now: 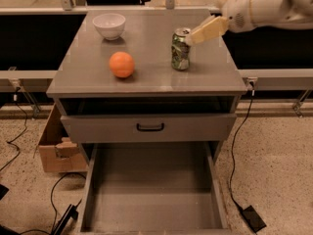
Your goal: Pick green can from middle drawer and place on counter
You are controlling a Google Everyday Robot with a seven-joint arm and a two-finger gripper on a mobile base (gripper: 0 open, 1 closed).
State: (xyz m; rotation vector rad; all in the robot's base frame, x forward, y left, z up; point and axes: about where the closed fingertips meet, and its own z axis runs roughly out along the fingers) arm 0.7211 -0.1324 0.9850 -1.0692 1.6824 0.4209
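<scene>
No legible text on green can; gripper beside its top.

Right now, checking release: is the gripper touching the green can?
Cannot tell: camera view shows the gripper overlapping the green can at its rim, contact or gap unclear.

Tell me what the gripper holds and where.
Cannot be told: the gripper is at the top rim of the can, which stands on the counter.
</scene>
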